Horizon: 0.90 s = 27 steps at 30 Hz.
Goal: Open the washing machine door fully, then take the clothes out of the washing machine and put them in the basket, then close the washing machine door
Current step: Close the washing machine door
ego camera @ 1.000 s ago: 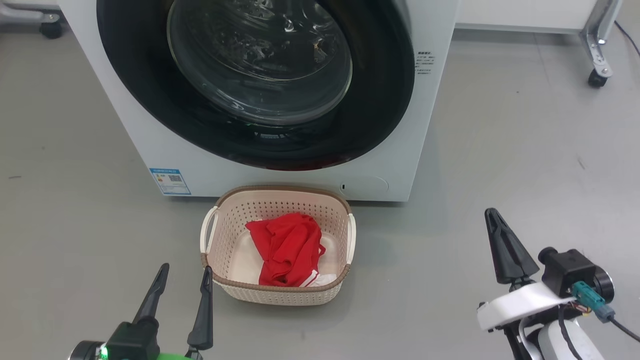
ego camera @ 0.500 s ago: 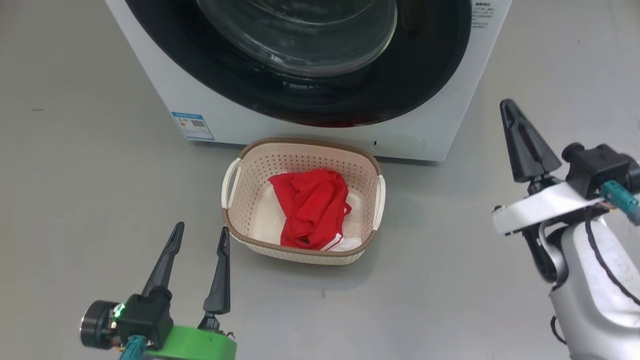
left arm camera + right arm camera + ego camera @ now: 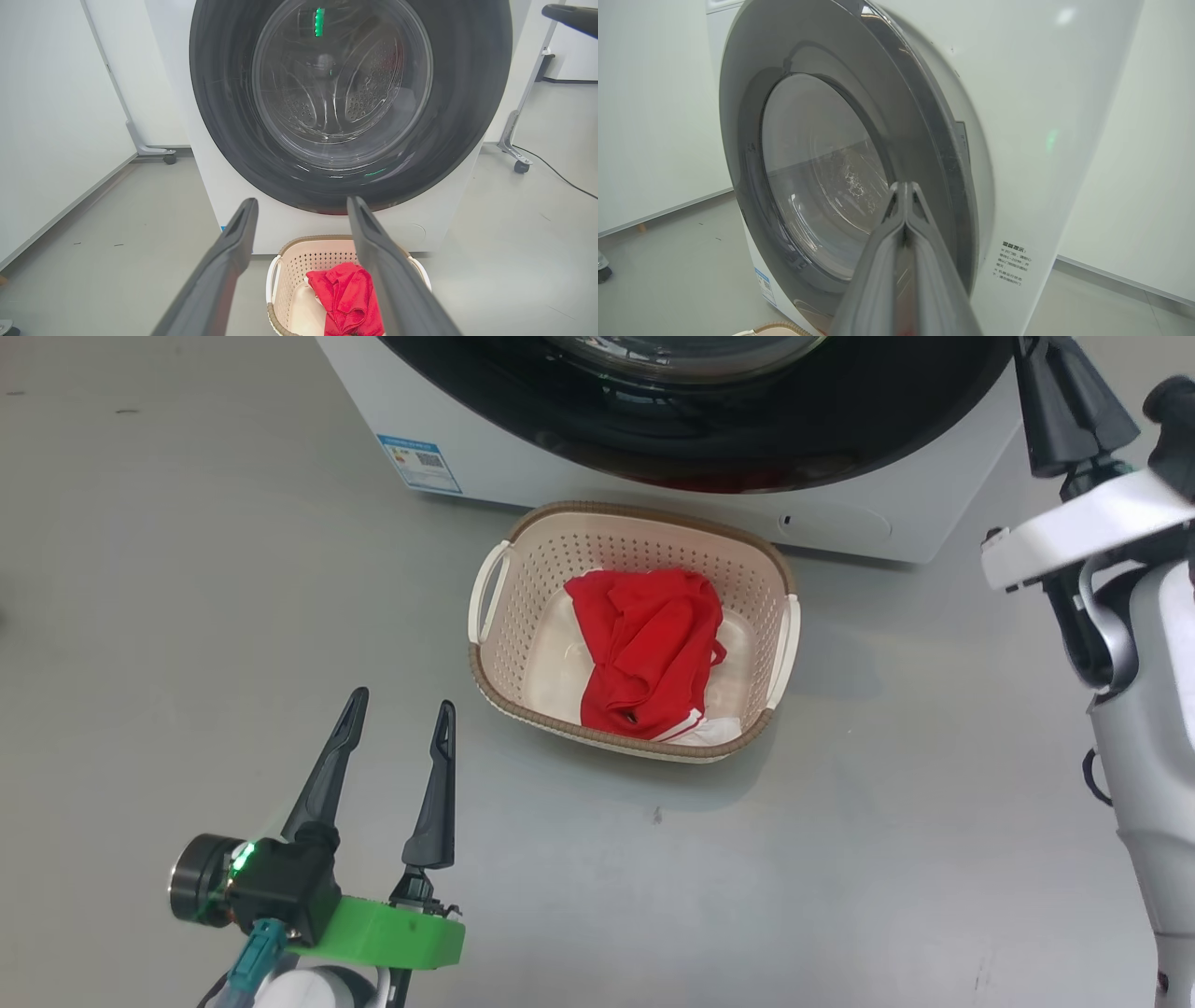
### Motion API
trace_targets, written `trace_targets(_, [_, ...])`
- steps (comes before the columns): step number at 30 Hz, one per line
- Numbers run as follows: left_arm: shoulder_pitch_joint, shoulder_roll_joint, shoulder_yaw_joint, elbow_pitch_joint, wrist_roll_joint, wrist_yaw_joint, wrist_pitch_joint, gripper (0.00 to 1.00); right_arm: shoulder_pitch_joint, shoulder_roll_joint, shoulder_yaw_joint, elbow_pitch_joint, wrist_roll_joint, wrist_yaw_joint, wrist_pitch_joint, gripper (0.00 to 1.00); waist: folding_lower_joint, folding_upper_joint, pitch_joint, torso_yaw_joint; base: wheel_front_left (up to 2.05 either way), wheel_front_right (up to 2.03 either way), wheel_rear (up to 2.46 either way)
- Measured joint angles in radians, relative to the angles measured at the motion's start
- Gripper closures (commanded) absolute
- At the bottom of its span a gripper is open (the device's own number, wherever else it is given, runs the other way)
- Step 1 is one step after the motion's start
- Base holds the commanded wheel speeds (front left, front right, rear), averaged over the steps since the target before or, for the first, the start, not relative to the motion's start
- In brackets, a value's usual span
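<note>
The red clothes [image 3: 649, 649] lie bunched in the cream basket [image 3: 495, 644], which stands on the floor just in front of the white washing machine [image 3: 523, 476]. The washing machine door [image 3: 840, 420] sits flush against the machine, black rim around clear glass [image 3: 341, 84]. My left gripper [image 3: 401, 702] hovers open and empty left of the basket, its fingers [image 3: 243, 233] pointing at the door. My right gripper [image 3: 1041, 355] is shut and empty, raised beside the machine's right front corner; its tips [image 3: 904, 186] point along the door's edge [image 3: 943, 154].
A blue label [image 3: 420, 462] marks the machine's lower left front. White panels on wheeled metal feet [image 3: 514, 154] stand on both sides, with a castor [image 3: 169, 158] at left and a cable [image 3: 556, 172] on the grey floor at right.
The head camera has tilted down, so machine and basket sit higher in the picture. Relative to the basket, my shut right gripper has risen toward the machine's right side. The left gripper stays open.
</note>
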Motion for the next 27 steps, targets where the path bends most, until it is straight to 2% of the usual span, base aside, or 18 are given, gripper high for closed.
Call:
trace_targets(10, [-0.050, -0.017, -0.030, 0.025, -0.010, -0.010, -0.009, 0.00, -0.144, -0.048, 0.022, 0.078, 0.009, 0.003, 0.026, 1.00, 0.0000, 0.0000, 0.079, 0.055, 0.00, 0.00, 0.00])
trace_targets(27, [-0.092, -0.024, -0.044, 0.058, -0.029, -0.010, -0.018, 0.00, -0.294, -0.081, 0.063, 0.199, 0.062, 0.005, 0.030, 1.00, 0.0001, 0.0000, 0.139, 0.107, 0.00, 0.00, 0.00])
